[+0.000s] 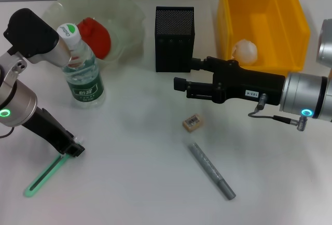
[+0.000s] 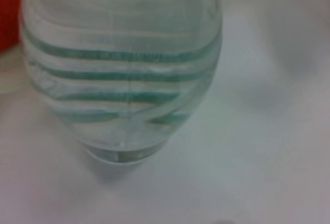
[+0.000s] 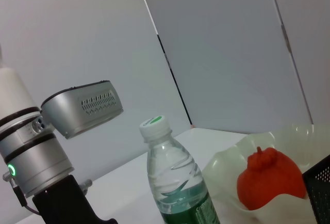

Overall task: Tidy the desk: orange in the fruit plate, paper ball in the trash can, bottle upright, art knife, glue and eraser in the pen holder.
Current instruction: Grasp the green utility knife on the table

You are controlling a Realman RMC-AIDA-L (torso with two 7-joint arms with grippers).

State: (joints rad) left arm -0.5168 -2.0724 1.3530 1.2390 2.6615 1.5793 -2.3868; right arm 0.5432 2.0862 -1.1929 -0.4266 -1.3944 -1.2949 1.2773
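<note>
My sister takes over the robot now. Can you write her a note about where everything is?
Left gripper is low at the knife on the table's left; right gripper hovers mid-table, front of the pen holder.
Done: orange in the plate, paper ball in the yellow bin, bottle upright.
Left: knife, eraser and glue still lie on the table; all go in the pen holder.

left arm (image 1: 15, 100): silver joint, green LED ring, black link
right arm (image 1: 306, 98): silver cuff, blue LED, black body, white label, thin cable
</note>
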